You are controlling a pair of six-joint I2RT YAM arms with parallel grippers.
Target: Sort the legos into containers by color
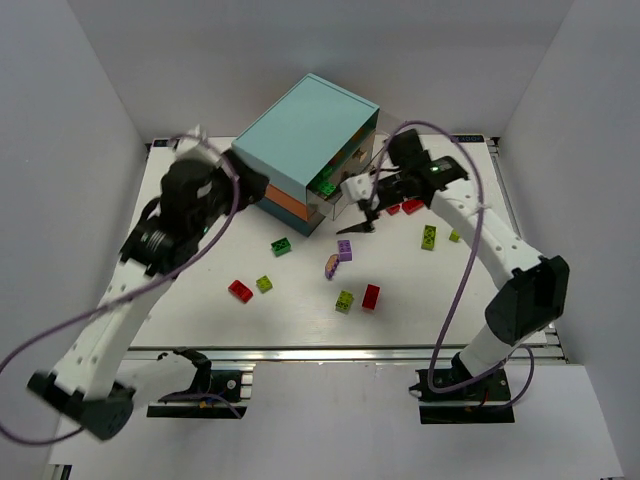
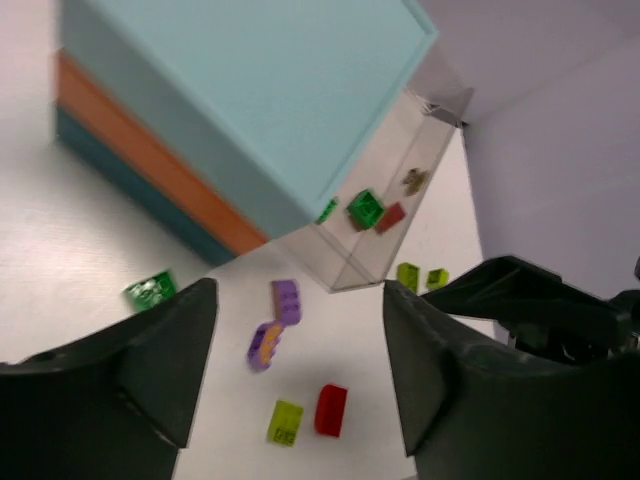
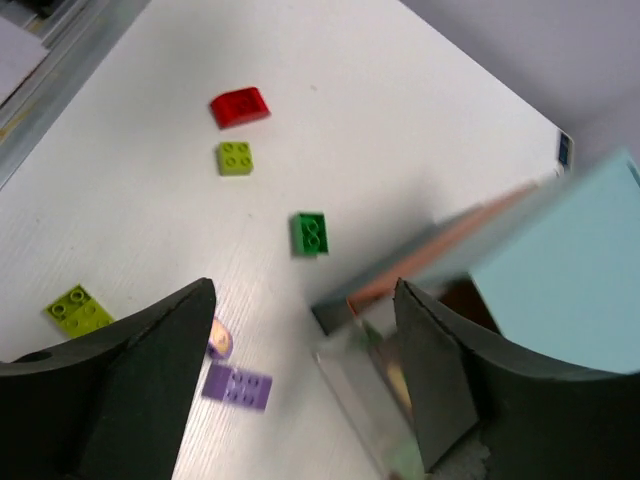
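The containers are one boxy chest [image 1: 305, 140] with a light teal top over orange and dark teal layers, and its clear drawer [image 1: 338, 198] stands pulled out. Inside the drawer lie green legos. On the table lie a green lego [image 1: 281, 246], red legos [image 1: 239, 290] [image 1: 371, 297] [image 1: 412, 206], yellow-green legos [image 1: 264, 284] [image 1: 344, 301] [image 1: 429, 237] and purple ones [image 1: 344, 250] [image 1: 331, 267]. My right gripper [image 1: 362, 216] hangs open and empty at the drawer's front. High beside the chest's left side, my left gripper [image 2: 300, 370] is open and empty.
White walls enclose the table on three sides. A metal rail [image 1: 340, 352] runs along the near edge by the arm bases. The right arm's cable [image 1: 470, 270] loops over the right part of the table.
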